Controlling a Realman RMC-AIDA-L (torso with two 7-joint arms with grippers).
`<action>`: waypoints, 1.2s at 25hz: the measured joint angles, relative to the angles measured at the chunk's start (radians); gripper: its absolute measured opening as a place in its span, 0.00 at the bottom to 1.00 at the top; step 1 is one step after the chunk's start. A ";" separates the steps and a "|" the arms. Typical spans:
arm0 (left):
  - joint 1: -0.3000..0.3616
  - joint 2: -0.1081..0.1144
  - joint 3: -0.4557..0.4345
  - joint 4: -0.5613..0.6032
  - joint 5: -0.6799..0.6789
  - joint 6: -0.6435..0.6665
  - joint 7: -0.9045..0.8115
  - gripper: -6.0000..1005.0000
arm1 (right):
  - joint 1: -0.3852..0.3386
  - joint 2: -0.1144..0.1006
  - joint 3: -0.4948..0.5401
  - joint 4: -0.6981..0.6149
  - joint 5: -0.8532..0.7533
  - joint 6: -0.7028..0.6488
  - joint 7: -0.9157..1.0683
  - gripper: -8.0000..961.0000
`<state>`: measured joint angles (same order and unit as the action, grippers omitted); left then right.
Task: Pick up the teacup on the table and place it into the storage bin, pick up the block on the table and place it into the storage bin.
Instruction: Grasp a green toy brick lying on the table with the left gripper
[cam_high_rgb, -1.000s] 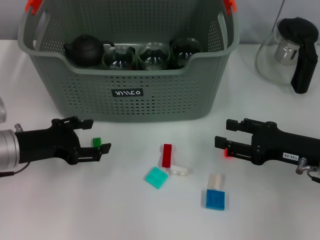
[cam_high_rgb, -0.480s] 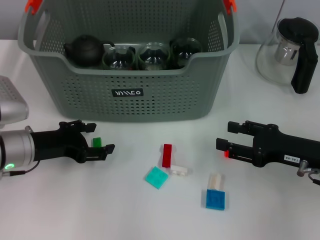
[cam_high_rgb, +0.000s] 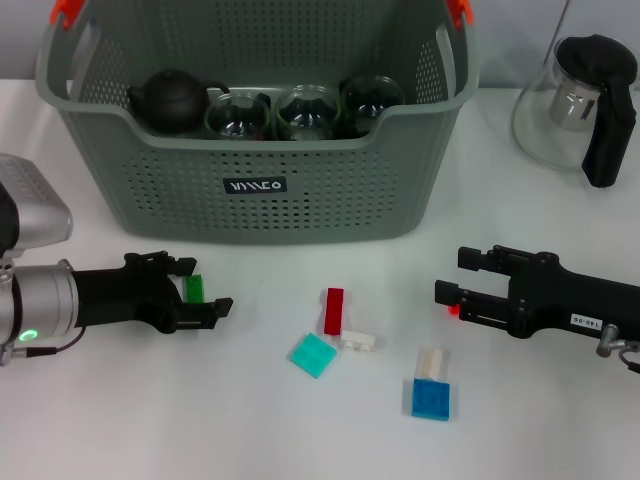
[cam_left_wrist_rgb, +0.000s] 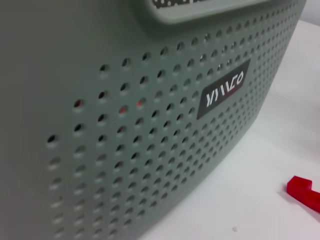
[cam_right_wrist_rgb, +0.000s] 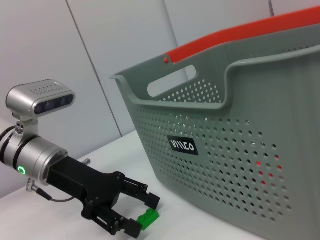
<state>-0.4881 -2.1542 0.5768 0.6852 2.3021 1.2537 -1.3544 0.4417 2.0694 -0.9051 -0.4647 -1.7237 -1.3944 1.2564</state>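
The left tool (cam_high_rgb: 203, 285) is open around the green block (cam_high_rgb: 195, 288) at seven o'clock of the storage bin (cam_high_rgb: 260, 190) (cups seemingly inside already); blocks remain. The right tool (cam_high_rgb: 462, 275) is open, empty.

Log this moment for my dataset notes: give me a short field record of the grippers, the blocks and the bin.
left gripper: open, fingers either side of the green block, on the table
right gripper: open, empty, low over the table
storage bin: holds a dark teapot and glass cups
loose blocks: red block, teal block, white block, blue block
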 joint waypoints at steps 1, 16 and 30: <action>0.000 0.000 0.001 0.000 0.004 0.000 0.000 0.84 | 0.000 0.000 0.000 0.000 0.000 0.000 0.000 0.74; 0.026 -0.007 0.002 0.061 0.031 0.086 -0.028 0.83 | -0.007 -0.002 0.000 0.000 -0.001 -0.005 0.000 0.74; 0.030 -0.013 0.000 0.064 0.035 0.057 -0.001 0.82 | -0.008 -0.002 0.000 0.000 -0.001 0.001 0.000 0.74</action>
<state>-0.4586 -2.1668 0.5770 0.7494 2.3374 1.3104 -1.3555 0.4341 2.0677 -0.9051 -0.4648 -1.7242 -1.3932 1.2560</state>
